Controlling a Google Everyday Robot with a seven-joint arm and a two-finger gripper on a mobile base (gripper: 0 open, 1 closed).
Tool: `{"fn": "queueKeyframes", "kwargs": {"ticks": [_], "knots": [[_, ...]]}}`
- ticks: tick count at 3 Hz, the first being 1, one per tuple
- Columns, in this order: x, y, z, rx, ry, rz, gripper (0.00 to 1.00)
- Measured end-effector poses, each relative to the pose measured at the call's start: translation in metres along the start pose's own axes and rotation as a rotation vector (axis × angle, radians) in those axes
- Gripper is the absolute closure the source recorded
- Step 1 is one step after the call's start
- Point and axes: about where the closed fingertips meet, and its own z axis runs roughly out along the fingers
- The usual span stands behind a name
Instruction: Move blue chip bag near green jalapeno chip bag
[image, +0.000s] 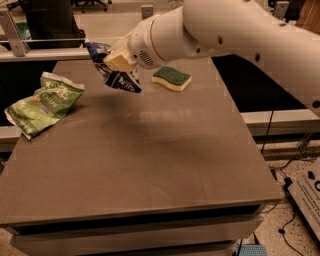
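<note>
The blue chip bag hangs crumpled in my gripper, held above the far middle of the brown table. The gripper is shut on the bag's upper part. The white arm reaches in from the upper right. The green jalapeno chip bag lies flat at the table's left edge, well left of the blue bag and a little nearer to the camera.
A green-topped yellow sponge lies on the far part of the table, just right of the gripper. A metal rail runs behind the table. Cables and floor show at the lower right.
</note>
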Motion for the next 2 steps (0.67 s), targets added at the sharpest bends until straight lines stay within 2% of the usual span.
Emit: {"fn": "queueKeyframes", "kwargs": {"ticks": [2], "knots": [[-0.020,0.044,0.063,-0.073,-0.080,0.078,1.00]]}}
